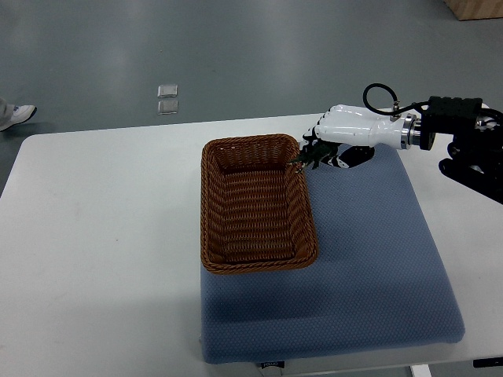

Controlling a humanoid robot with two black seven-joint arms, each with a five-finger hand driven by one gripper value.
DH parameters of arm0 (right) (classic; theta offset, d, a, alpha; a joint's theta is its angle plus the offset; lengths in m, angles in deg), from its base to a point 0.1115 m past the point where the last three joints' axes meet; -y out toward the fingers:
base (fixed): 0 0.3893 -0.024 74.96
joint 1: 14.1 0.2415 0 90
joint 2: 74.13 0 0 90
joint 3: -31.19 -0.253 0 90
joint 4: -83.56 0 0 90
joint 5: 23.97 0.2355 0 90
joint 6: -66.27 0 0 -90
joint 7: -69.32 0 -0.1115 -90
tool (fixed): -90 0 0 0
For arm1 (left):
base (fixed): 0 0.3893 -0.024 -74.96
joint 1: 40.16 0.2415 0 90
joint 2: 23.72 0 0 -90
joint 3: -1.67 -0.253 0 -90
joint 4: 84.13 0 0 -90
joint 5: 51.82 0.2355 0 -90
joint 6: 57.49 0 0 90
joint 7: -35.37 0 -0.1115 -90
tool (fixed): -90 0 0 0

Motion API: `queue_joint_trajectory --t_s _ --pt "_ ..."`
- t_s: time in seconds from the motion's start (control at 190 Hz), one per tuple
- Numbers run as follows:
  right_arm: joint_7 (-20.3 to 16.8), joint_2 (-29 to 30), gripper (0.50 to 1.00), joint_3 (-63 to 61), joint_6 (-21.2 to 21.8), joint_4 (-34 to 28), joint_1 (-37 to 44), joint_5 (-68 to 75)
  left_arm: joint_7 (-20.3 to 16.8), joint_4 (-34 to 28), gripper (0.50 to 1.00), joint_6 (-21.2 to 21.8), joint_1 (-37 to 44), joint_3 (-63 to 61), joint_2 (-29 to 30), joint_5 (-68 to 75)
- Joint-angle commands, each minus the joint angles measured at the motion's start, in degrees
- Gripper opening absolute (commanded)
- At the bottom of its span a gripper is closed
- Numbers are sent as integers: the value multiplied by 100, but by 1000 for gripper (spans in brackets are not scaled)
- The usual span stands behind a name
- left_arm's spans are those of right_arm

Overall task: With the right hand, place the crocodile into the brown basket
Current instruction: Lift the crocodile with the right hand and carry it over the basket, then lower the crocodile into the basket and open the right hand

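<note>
A blue mat (369, 259) is being carried by the white table (102, 236), laid flat over its right half, with white surface being shown to the left and along the far and right sides. A brown basket (259, 265) is being borne upright on the mat's far left corner.

The rectangular brown basket (211, 206) is rough woven wicker, the blue mat (369, 259) dimpled matt cloth, the white right hand (350, 128) glossy plastic.

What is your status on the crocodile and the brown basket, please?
Right hand shut on crocodile. Crocodile at far right corner of brown basket, not yet inside. Left hand not in view. Nothing in the way.
</note>
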Motion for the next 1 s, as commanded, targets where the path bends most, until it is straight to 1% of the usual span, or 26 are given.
queue_joint_trajectory --t_s 0.0,0.299,0.446,0.483,0.515,0.578,0.583,0.588,0.593,0.599,0.604,0.609,0.614,0.62,0.625,0.63,0.636,0.641,0.646,0.657,0.662,0.667,0.672,0.693,0.756,0.993 --pt "0 313 500 -209 -9 -22 -2 11 3 0 1000 1 0 0 0 1" --pt "0 1122 500 -657 -35 -22 -283 81 3 0 1000 1 0 0 0 1" --pt "0 1254 500 -657 0 4 -494 72 -6 0 1000 1 0 0 0 -7" --pt "0 1298 539 -657 0 4 -555 72 3 0 1000 1 0 0 0 1" --pt "0 1316 549 -648 0 13 -590 72 3 0 1000 -8 0 0 0 1" --pt "0 1324 627 -657 -9 13 -643 72 -6 0 1000 1 0 0 0 1" --pt "0 1324 647 -657 -9 13 -652 72 3 0 1000 1 0 0 0 1" --pt "0 1324 648 -657 -9 13 -652 72 3 0 1000 1 0 0 0 1" --pt "0 1324 670 -657 -26 13 -652 72 3 0 1000 1 0 0 0 1" --pt "0 1324 670 -657 -26 13 -652 72 3 0 1000 1 0 0 0 1" --pt "0 1324 702 -657 -35 13 -661 72 3 0 1000 1 0 0 0 1" --pt "0 1324 703 -657 -35 13 -661 72 3 0 1000 1 0 0 0 1" --pt "0 1333 739 -657 -52 13 -661 72 -6 -8 1000 1 0 0 0 1" --pt "0 1333 740 -657 -53 13 -661 72 -6 -8 1000 1 0 0 0 1" --pt "0 1333 776 -657 -53 13 -669 72 -6 -8 1000 1 0 0 0 1" --pt "0 1333 776 -657 -53 13 -670 72 -6 -8 1000 1 0 0 0 1" --pt "0 1333 813 -657 -61 13 -678 81 -6 0 1000 1 0 0 0 1" --pt "0 1333 813 -657 -61 13 -678 81 -6 0 1000 1 0 0 0 1" --pt "0 1333 841 -657 -61 13 -687 81 3 0 1000 1 0 0 0 1" --pt "0 1333 842 -657 -61 13 -687 81 3 0 1000 1 0 0 0 1" --pt "0 1333 866 -657 -70 13 -696 81 3 0 1000 1 0 0 0 1" --pt "0 1333 866 -657 -70 13 -696 81 3 0 1000 1 0 0 0 1" --pt "0 1333 887 -657 -70 13 -705 81 -6 0 1000 1 0 0 0 1" --pt "0 1333 911 -666 -70 13 -731 90 3 0 1000 1 0 0 0 1" --pt "0 1324 923 -657 -70 13 -793 98 3 0 1000 1 0 0 0 1" --pt "0 1272 924 -903 18 4 -810 257 3 0 1000 1 0 0 0 1"
